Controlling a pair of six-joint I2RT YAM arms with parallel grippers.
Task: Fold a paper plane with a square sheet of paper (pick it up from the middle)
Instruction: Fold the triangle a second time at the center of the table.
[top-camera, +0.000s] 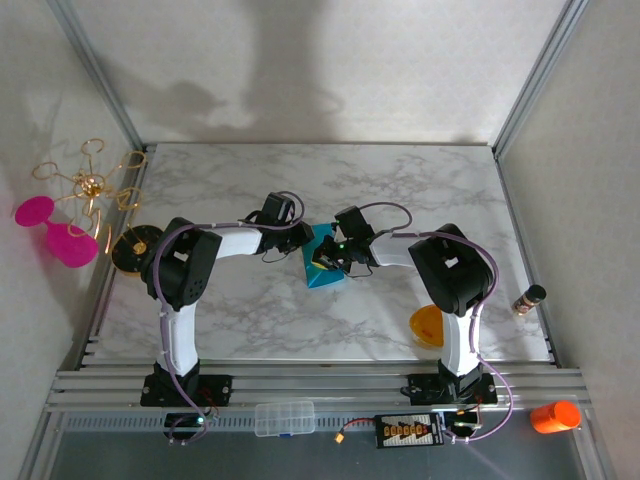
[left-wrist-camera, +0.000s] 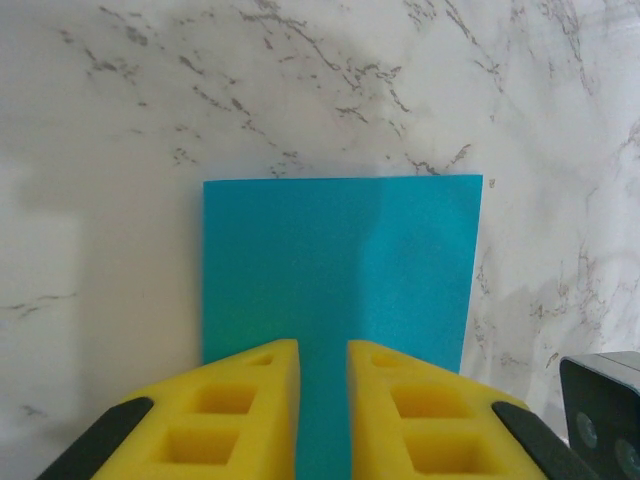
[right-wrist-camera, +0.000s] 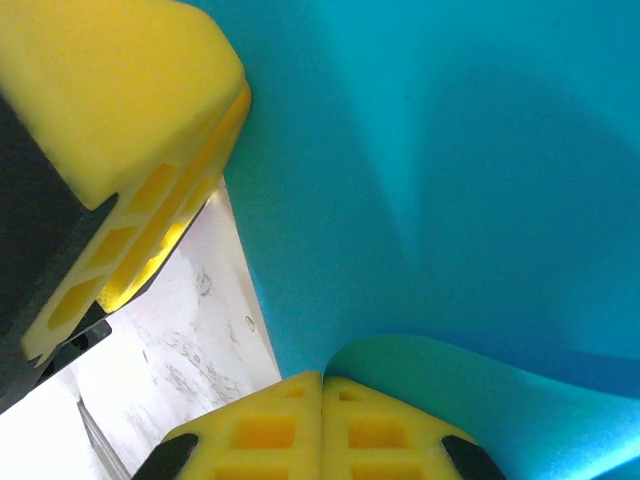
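Nearest us, a small orange bowl (top-camera: 427, 327) sits on the white marble worktop (top-camera: 250, 310) by the right arm's base, not in play. Mid-worktop, both arms meet over the thin teal-blue square sheet of paper (top-camera: 322, 262). Right gripper (right-wrist-camera: 322, 385): yellow foam fingers pressed together. We read it as pinching one edge of the sheet, which curls up off the worktop from there. Left gripper (left-wrist-camera: 322, 348): fingers a narrow gap apart over the opposite side. We judge it's pinning the sheet flat, not gripping. A faint line down the sheet's middle may be a crease, can't tell. Progress: early. No pointed nose, no wings. One fold looks in hand, nearly all folds left.
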